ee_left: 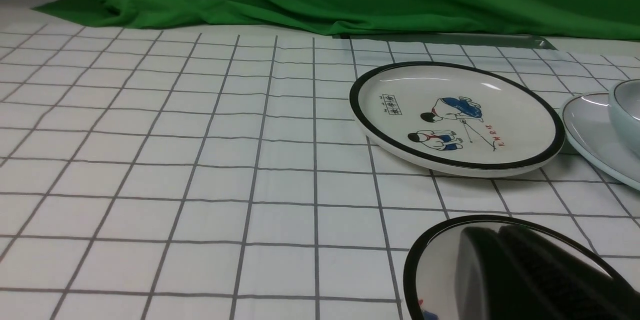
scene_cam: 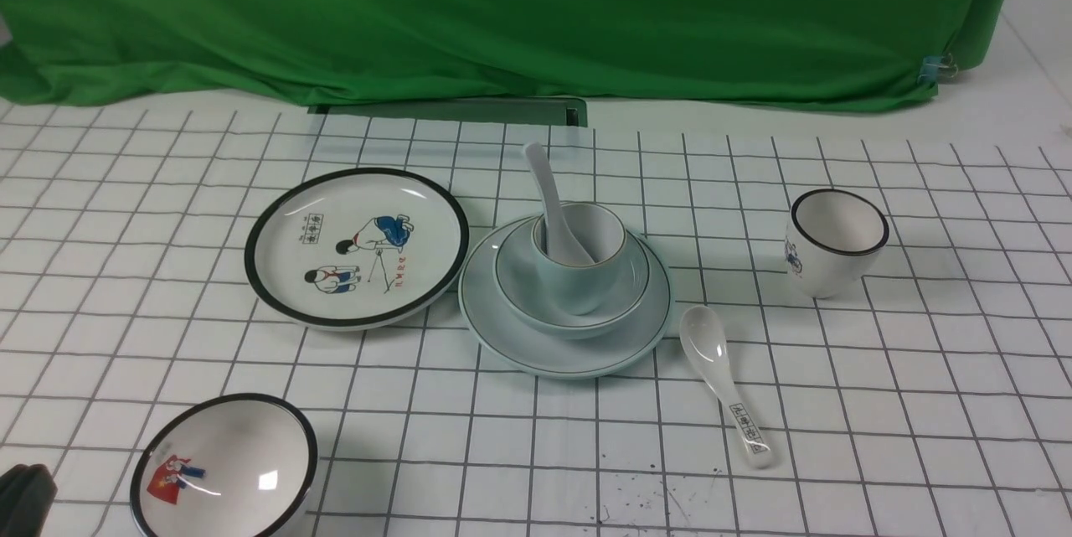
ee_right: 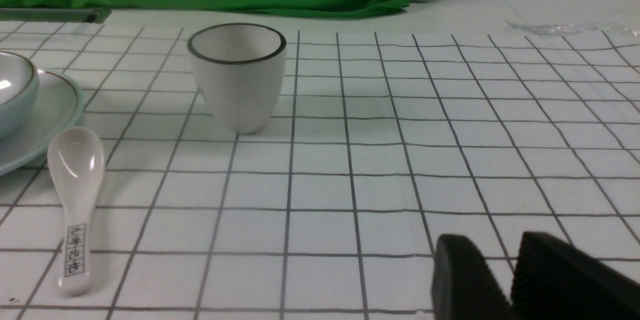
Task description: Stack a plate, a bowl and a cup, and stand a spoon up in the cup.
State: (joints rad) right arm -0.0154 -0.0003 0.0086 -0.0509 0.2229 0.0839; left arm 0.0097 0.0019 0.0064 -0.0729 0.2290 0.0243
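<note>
Left gripper [ee_left: 505, 240] sat closed and empty at lower left. At frame centre I saw the plate [scene_cam: 519, 344], bowl [scene_cam: 636, 281], cup [scene_cam: 599, 260] stacked, spoon [scene_cam: 548, 202] standing inside. Right gripper [ee_right: 505, 280] showed a narrow gap, holding nothing.

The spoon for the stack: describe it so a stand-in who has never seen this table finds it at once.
Start at the green backdrop and come forward to the pale blue-green plate in the middle of the checked cloth, with the bowl and cup stacked on it. The spoon stands in that cup, handle up. It is plain, whereas the printed spoon lies flat beside the plate.
</note>
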